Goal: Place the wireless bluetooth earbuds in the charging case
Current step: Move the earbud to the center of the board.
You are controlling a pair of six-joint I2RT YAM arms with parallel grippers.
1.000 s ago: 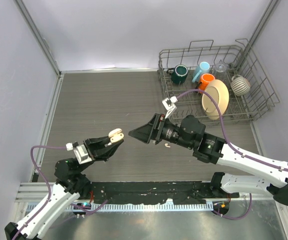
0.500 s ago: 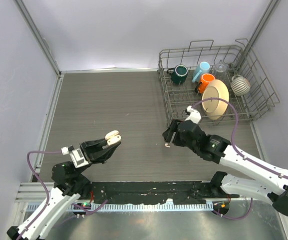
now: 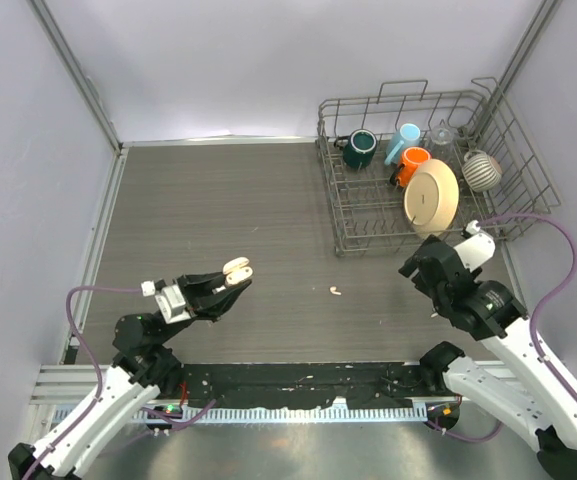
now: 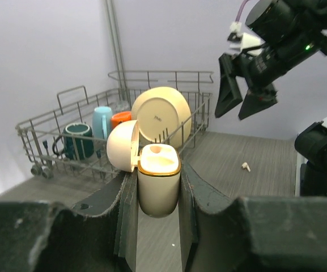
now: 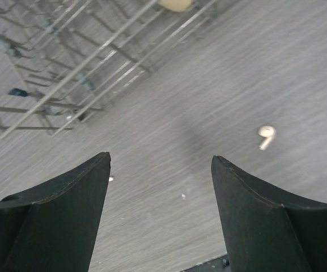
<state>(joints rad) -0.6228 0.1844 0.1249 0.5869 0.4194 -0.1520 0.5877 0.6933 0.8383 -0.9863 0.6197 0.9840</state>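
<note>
Bare table [image 3: 218,200] surrounds the two earbuds [image 3: 335,291]; the dish rack [image 3: 368,215] stands near behind them. The left gripper [image 3: 233,284], clamping the charging case [image 3: 235,268], and the spread right gripper [image 3: 409,269] hang well off.

Top view looks down from behind; both wrist views, low, share an earbud [image 5: 266,135].

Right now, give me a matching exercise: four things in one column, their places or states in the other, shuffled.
Things:
1. case
2. earbuds
3. plate
4. right hand

Places or states:
A. open, holding nothing
B. standing in the rack
C. loose on the table
D. held by the left hand, lid open

Pairs: 1-D, 2-C, 3-B, 4-A
</note>
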